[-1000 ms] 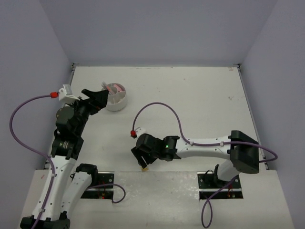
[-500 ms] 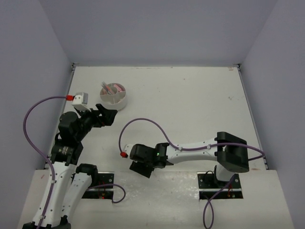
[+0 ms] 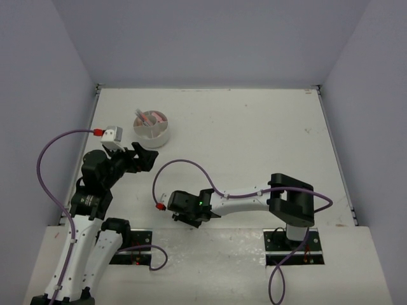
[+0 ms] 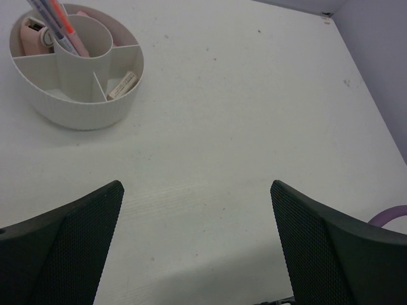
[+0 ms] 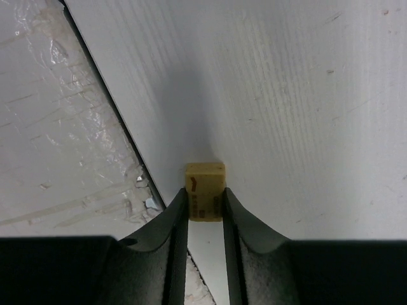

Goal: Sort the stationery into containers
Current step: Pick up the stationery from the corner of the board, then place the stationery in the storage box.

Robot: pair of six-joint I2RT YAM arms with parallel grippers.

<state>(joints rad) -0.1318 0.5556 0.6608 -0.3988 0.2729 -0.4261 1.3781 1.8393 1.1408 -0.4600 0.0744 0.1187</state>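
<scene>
The round white tub (image 3: pixel 152 128) stands at the back left; in the left wrist view (image 4: pixel 76 70) it holds pens (image 4: pixel 60 22) in its centre cup, a pink piece (image 4: pixel 35 33) and a beige eraser (image 4: pixel 122 85) in side compartments. My left gripper (image 3: pixel 143 159) is open and empty, near the tub's front, with bare table between its fingers (image 4: pixel 67 244). My right gripper (image 5: pixel 203 202) is shut on a tan eraser (image 5: pixel 205 190), low at the table's near edge. In the top view the right gripper (image 3: pixel 184 219) hides the eraser.
The white table (image 3: pixel 254 140) is walled on three sides. Its near edge (image 5: pixel 121 127) drops to a lower glossy ledge (image 5: pixel 57 140) right beside the right gripper. A purple cable (image 3: pixel 184 166) loops over the table near the right wrist.
My right arm has lowered at the near edge and closed its gripper on the tan eraser. My left gripper pulled back from the tub toward the front and lowered.
</scene>
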